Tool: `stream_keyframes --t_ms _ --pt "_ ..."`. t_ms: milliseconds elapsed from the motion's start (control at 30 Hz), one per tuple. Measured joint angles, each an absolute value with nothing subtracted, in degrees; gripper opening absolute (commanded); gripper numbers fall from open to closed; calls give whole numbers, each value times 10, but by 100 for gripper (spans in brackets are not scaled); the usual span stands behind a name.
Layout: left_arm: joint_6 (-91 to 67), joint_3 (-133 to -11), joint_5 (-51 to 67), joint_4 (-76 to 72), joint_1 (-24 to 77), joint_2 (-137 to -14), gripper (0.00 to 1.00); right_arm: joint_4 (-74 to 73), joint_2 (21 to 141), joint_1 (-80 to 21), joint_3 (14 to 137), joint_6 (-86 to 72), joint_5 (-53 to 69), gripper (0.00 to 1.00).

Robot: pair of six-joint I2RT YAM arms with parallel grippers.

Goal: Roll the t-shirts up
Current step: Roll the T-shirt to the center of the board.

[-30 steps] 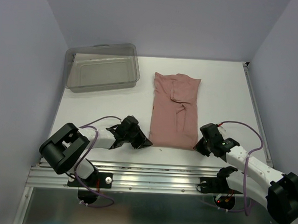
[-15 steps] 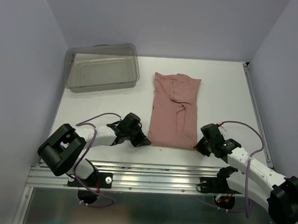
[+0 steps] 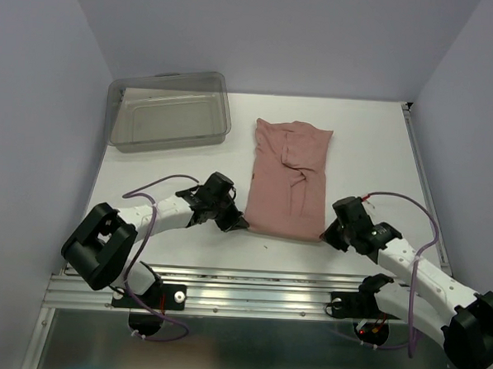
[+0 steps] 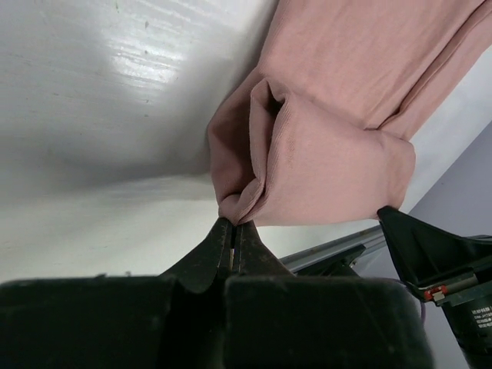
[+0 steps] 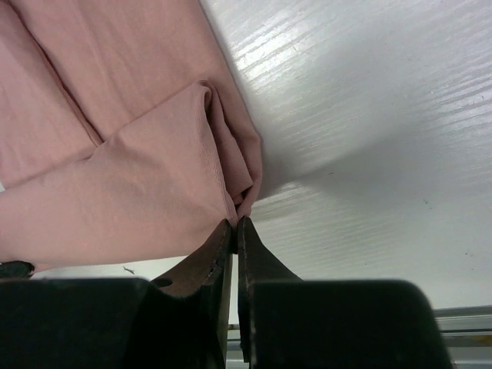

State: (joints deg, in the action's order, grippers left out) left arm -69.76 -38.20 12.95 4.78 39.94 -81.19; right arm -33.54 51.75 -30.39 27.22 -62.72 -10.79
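The dusty-pink t-shirt (image 3: 288, 177) lies folded into a long strip on the white table, running from near the back edge toward the near edge. My left gripper (image 3: 243, 223) is shut on its near left corner; in the left wrist view the fabric (image 4: 307, 154) bunches up right at the tips of that gripper (image 4: 234, 224). My right gripper (image 3: 326, 237) is shut on the near right corner, and the right wrist view shows a fold of the shirt (image 5: 115, 154) pinched at the gripper's tips (image 5: 235, 221). The near hem is lifted slightly off the table between the two.
A clear grey plastic bin (image 3: 169, 111) stands at the back left of the table (image 3: 372, 150). The metal rail (image 3: 249, 296) with both arm bases runs along the near edge. Purple walls close in on the left, back and right.
My left gripper shut on the shirt's near left corner and rose a little. Both grippers have drawn the near hem a little away from the table's front edge.
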Motion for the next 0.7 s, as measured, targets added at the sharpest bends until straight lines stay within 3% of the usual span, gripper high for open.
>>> stream_keyframes --t_ms 700 --pt "-672 -475 156 136 344 -855 0 -351 559 -303 335 -610 -129 3"
